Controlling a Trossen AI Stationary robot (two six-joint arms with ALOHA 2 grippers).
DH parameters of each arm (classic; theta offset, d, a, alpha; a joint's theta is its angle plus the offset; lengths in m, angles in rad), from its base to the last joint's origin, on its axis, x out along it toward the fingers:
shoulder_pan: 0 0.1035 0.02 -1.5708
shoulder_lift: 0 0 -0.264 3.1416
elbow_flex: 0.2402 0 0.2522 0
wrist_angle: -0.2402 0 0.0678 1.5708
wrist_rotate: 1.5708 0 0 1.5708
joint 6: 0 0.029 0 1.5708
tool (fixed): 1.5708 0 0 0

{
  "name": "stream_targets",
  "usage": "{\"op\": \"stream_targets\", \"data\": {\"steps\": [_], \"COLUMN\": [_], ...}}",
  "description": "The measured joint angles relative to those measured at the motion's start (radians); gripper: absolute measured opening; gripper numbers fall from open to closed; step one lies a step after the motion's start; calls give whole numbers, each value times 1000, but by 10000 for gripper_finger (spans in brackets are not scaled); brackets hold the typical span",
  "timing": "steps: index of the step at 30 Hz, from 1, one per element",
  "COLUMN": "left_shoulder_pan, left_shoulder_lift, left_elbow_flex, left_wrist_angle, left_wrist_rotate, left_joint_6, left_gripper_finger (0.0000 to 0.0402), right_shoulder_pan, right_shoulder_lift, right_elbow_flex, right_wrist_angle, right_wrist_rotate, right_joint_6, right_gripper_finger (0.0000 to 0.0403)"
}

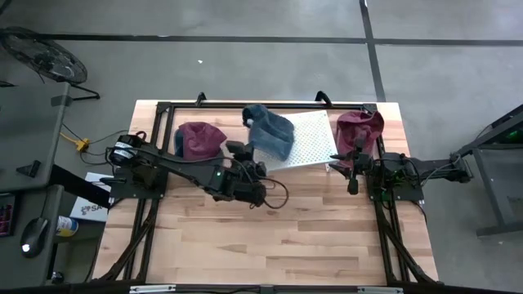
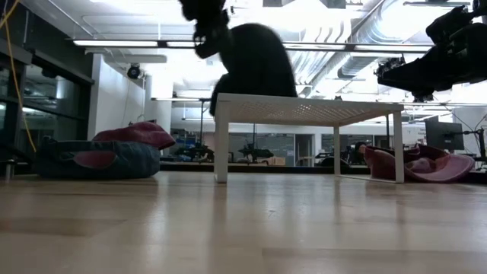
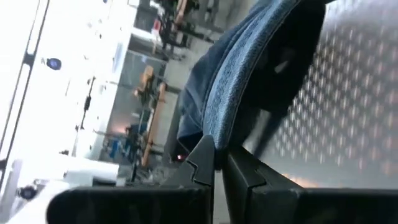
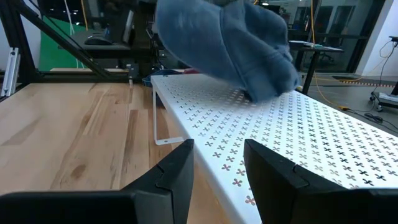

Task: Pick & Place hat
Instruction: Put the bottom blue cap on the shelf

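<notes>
left hand [image 3: 217,163] — clamped on blue denim hat [image 1: 270,131] above white perforated rack [image 1: 313,140] | right hand [image 4: 217,163] — fingers apart, empty, beside rack | maroon hat [image 1: 198,139] on table [image 1: 286,237]

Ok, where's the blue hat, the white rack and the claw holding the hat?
blue hat [image 1: 270,131], high view, its crown.
white rack [image 1: 315,139], high view, its bare perforated top.
left gripper [image 3: 219,163], left wrist view, between fingertips pinching the brim.
</notes>
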Motion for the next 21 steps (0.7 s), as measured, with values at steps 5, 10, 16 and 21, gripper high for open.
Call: {"op": "stream_targets", "data": {"steps": [5,10,16,21], "left_shoulder_pan": [15,68,43,-6], "left_shoulder_lift": [26,99,184,195], "left_elbow_flex": [1,0,2,0], "left_wrist_angle": [249,287,288,286], "left_wrist_rotate": [-83,-43,-66,-67], "left_joint_6": [231,273,276,273], "left_gripper_finger": [6,6,5,5], "right_shoulder_pan": [0,0,0,0], "right_shoulder_lift": [0,0,0,1], "right_elbow_flex": [0,0,0,0], "right_wrist_angle": [0,-1,0,0], "right_wrist_rotate": [0,0,0,0], "right_joint_6": [0,0,0,0], "right_gripper_finger": [133,133,133,133]}}
